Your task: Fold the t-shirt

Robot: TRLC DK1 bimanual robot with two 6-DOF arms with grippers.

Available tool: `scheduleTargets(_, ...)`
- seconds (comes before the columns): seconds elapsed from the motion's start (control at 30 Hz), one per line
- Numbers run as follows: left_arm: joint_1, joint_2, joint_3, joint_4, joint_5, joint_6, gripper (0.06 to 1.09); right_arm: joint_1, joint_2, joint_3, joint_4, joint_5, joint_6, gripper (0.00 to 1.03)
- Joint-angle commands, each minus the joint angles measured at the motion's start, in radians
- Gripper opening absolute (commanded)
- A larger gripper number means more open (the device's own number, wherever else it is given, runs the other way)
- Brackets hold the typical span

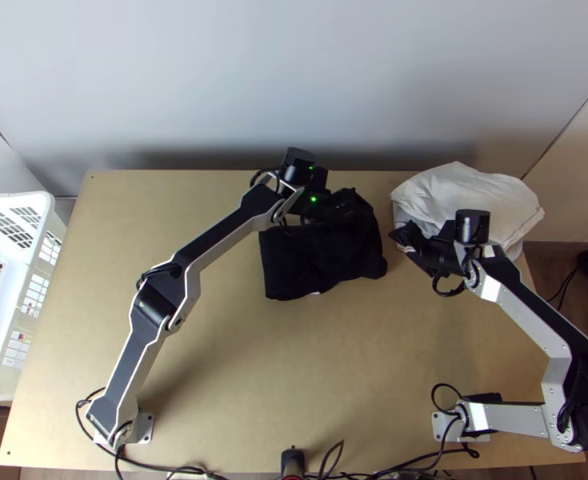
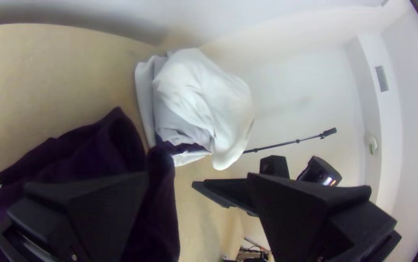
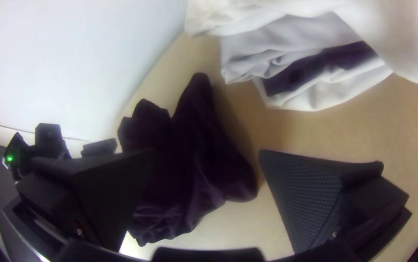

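Note:
The black t-shirt [image 1: 298, 268] lies in a compact, wrinkled, folded bundle at the middle of the table's far half. Over its far part is my left gripper [image 1: 346, 204]; in the left wrist view that gripper [image 2: 198, 180] is open above the dark cloth [image 2: 80, 150], its fingers apart. To the right of the shirt, beside the white pile, stands my right gripper [image 1: 406, 236]. The right wrist view has this gripper [image 3: 208, 155] open too, with the shirt [image 3: 194, 160] seen between and beyond its fingers. A raised, pointed fold stands up on the shirt's far side.
A pile of white and grey cloth [image 1: 466, 200] with a dark patch lies at the table's far right, close to the right gripper. A white basket [image 1: 14, 320] stands off the left edge. The wall rises behind the far edge, and cables run along the near edge.

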Motion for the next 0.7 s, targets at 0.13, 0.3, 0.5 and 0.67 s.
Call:
scheduleTargets(0.13,0.101,-0.064,0.001,0.010,-0.020,-0.028,1.04,0.133,0.011,0.052,0.005,0.000,0.060,0.98)
scheduleTargets(0.3,0.195,-0.073,-0.001,-0.220,-0.049,0.167,1.04,0.297,0.069,0.264,-0.099,-0.014,0.049,0.98)
scheduleTargets(0.5,0.281,-0.079,-0.035,-0.519,-0.227,0.492,1.04,0.513,0.239,0.575,-0.282,-0.064,0.126,0.98)
scheduleTargets(0.67,0.384,-0.148,-0.150,-0.473,-0.255,0.524,1.04,0.634,0.388,0.764,-0.308,-0.101,0.146,0.98)
